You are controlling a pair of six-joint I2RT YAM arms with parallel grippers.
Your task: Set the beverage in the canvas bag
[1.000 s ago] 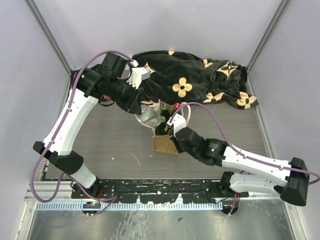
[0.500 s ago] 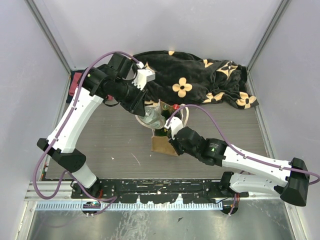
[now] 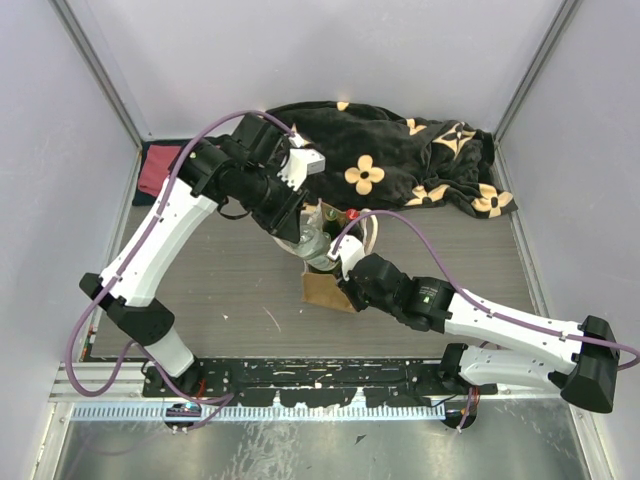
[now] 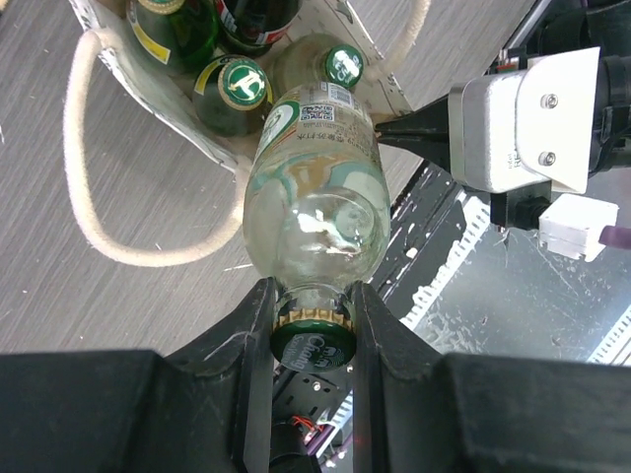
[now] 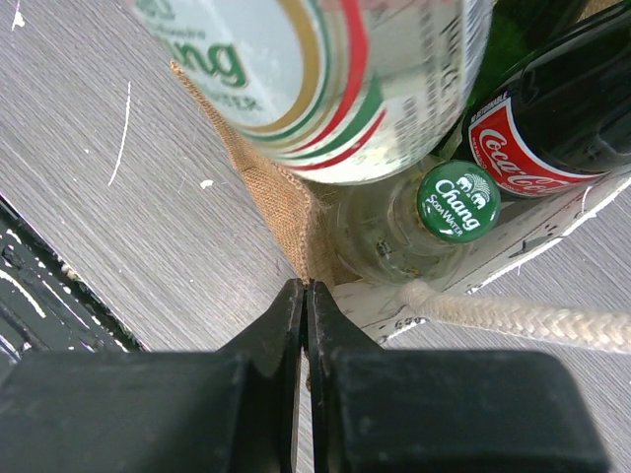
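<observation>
1. Left gripper (image 4: 311,296) pinches the neck of a clear Chang bottle (image 4: 315,187) just above its green cap, with a finger clamped on each side. The bottle's base end points away from the gripper, toward the open mouth of the canvas bag (image 3: 328,288).
2. In the overhead view the bag stands upright at the centre of the table (image 3: 220,270). Bare grey surface lies to its left and right. A black flowered blanket (image 3: 400,160) lies just behind it, toward the upper middle. A red cloth (image 3: 155,168) sits at the upper left by the wall.
3. The bag's mouth is crowded. Green glass bottles (image 4: 232,84), a capped Chang soda water bottle (image 5: 456,202) and a Coca-Cola bottle (image 5: 552,128) stand packed together inside.
4. Right gripper (image 5: 304,291) has its fingers pressed together on the bag's brown rim at a corner, pinching the fabric.
5. From above, the left arm rises from the lower left, arches to the upper left and bends back to the centre. The right arm lies low, reaching from the lower right up to the bag.
6. The left wrist view shows the grip on the neck and a white rope handle (image 4: 89,197) looping onto the table. The right wrist view shows the pinched rim, with the held bottle's label at the top of the frame. No view shows whether the bottle's base touches anything.
</observation>
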